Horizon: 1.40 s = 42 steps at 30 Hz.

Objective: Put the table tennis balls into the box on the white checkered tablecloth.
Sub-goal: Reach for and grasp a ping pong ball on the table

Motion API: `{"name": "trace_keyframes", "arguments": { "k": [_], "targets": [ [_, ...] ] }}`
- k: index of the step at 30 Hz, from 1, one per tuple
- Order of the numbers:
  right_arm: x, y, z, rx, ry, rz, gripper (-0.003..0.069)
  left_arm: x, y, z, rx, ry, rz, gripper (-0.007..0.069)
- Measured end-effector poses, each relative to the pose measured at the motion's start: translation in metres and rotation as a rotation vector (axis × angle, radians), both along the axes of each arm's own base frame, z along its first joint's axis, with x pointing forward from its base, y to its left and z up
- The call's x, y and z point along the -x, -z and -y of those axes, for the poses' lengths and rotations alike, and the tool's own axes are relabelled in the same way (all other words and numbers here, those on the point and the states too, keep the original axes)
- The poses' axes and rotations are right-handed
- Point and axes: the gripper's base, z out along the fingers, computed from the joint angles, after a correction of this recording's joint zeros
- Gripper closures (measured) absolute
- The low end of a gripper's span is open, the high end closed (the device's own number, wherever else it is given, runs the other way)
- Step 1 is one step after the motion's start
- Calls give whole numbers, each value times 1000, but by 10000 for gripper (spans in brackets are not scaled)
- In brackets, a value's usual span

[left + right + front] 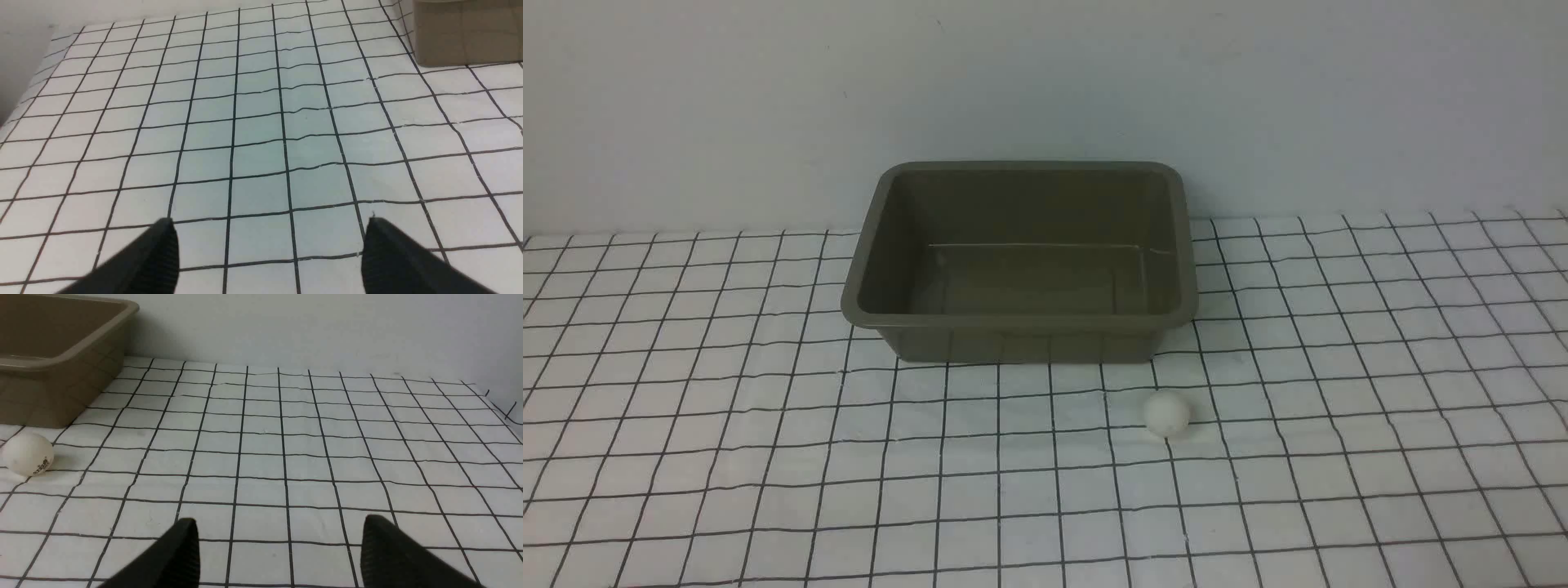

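Note:
A small white table tennis ball (1166, 413) lies on the white checkered tablecloth (768, 457), just in front of the near right corner of the olive-grey box (882, 245). The box is empty and stands at the back middle, against the wall. In the right wrist view the ball (27, 454) with its dark logo lies beside the box (61, 388). My right gripper (278, 526) is open and empty, over bare cloth, well apart from the ball. My left gripper (269, 228) is open and empty over bare cloth; a corner of the box (466, 36) shows far off. Neither gripper shows in the front view.
A plain pale wall (1045, 82) rises right behind the box. The cloth's far right edge (498, 408) drops off near the wall in the right wrist view. The cloth is slightly wrinkled.

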Motion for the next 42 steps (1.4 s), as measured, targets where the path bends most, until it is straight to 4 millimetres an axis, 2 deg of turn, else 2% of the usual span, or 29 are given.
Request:
{"name": "trace_keyframes", "arguments": {
  "k": [33, 36, 40, 42],
  "targets": [
    [0, 0, 0, -3, 0, 1, 177, 0, 0, 0, 0, 0, 0, 83],
    [0, -1, -1, -71, 2, 10, 177, 0, 0, 0, 0, 0, 0, 83],
    [-1, -3, -6, -382, 11, 47, 177, 0, 0, 0, 0, 0, 0, 83],
    [-2, -5, -7, -454, 12, 64, 177, 0, 0, 0, 0, 0, 0, 83]
  ]
}}
